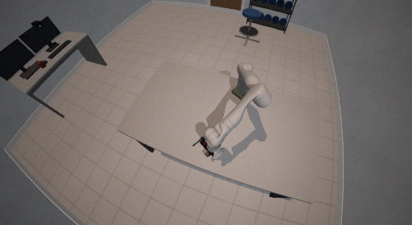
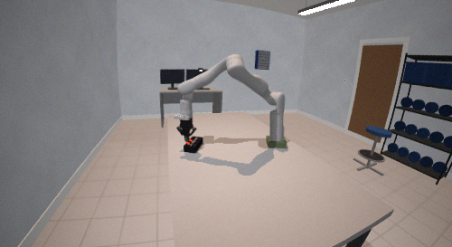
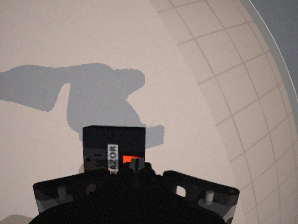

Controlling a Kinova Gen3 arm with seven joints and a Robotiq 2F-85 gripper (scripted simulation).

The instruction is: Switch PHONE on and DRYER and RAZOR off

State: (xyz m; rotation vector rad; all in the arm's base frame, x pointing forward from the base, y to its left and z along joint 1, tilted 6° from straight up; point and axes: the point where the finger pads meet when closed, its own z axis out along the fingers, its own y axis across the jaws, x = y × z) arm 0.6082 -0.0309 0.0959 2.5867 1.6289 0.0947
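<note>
While its fingers are pinched fully together on nothing, the gripper (image 2: 186, 136) is bearing down on the strip (image 2: 193, 146), lying left of centre at the table's (image 2: 289, 191) near-left edge; pressing one rocker squarely, without sliding, looks key.

Power strip (image 2: 193, 146) on table (image 2: 271, 191) near left edge; tool (image 2: 185, 137) directly above strip.

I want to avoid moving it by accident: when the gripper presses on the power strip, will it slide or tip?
The power strip looks like a low, flat, rigid block, so it probably will not tip. Lying loose near the table edge, it may slide under sideways force. The shut gripper directly above suggests mostly downward pressing.
</note>
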